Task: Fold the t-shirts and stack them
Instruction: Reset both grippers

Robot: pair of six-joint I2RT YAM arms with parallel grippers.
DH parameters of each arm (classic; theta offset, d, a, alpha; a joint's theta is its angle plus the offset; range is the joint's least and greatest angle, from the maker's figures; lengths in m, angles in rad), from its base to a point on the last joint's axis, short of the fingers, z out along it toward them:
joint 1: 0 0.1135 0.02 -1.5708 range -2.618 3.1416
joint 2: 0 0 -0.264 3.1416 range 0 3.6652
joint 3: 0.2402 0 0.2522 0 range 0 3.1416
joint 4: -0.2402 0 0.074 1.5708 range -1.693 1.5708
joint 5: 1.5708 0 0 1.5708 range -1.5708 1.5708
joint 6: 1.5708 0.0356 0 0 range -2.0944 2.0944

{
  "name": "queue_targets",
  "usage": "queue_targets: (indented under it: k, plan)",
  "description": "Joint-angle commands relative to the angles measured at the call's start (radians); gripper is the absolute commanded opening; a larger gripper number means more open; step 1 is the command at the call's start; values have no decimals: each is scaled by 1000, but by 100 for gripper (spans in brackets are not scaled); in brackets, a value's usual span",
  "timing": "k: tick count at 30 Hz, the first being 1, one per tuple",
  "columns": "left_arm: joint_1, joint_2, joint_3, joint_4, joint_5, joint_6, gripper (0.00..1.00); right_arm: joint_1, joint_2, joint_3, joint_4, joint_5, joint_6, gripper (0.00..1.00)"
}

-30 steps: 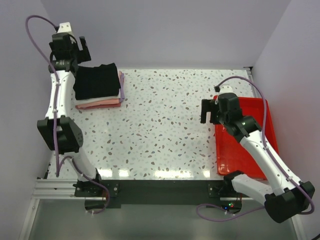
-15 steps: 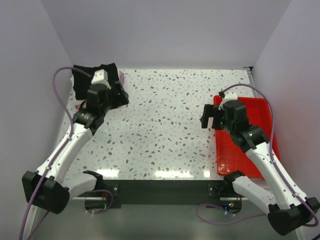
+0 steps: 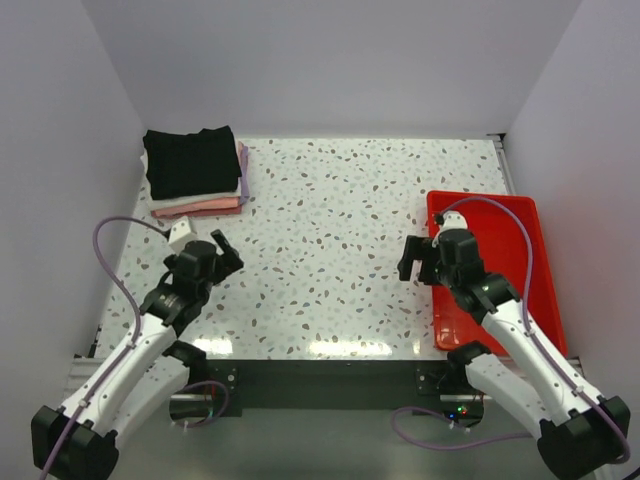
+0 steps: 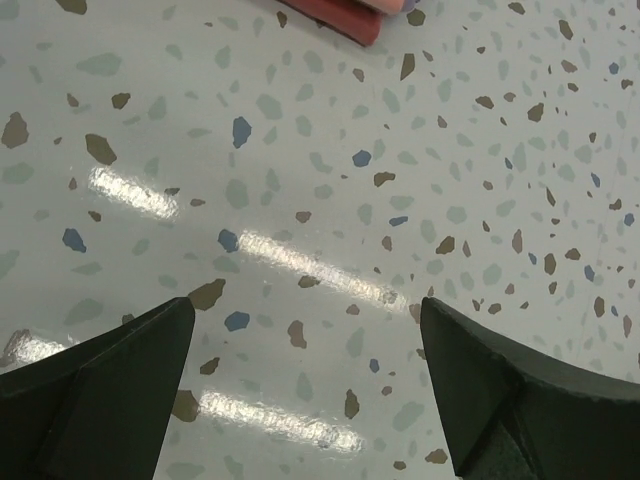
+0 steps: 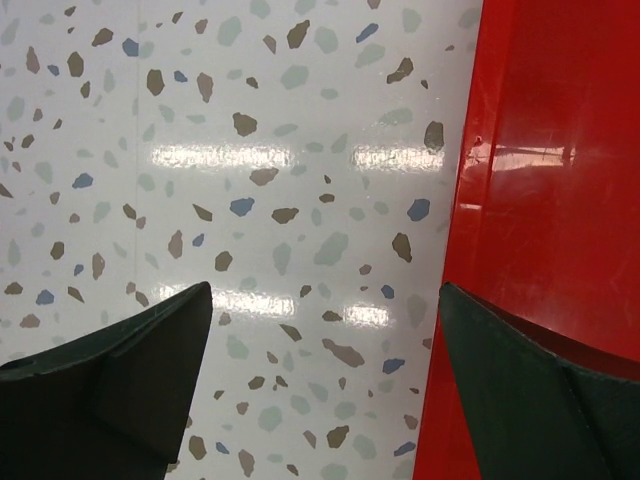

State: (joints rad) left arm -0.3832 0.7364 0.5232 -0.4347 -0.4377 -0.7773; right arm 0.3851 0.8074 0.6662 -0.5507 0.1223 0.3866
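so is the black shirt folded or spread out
Folded: the black shirt sits as a compact rectangle atop the pink and white pile.

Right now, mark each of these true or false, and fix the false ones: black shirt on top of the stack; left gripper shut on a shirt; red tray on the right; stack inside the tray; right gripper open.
1. The black t-shirt lies on top of the stack. True.
2. The left gripper is shut on a shirt. False: it is open over the bare table, with nothing between its fingers.
3. The red tray sits on the right side of the table. True.
4. The stack rests inside the red tray. False: it lies at the far left corner of the table, well apart from the tray.
5. The right gripper is open. True: it hangs over the tray's left edge, holding nothing.
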Motion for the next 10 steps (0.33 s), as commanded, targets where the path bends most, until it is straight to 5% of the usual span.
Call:
queue_targets:
  k: [1,10]
  plan:
    - [-11,-66,-66,22,-76,-54,100,-3,-33,-53,116,27,60,99]
    - [-11,-117,-60,14,-102,-54,100,-2,-100,-86,97,103,64,99]
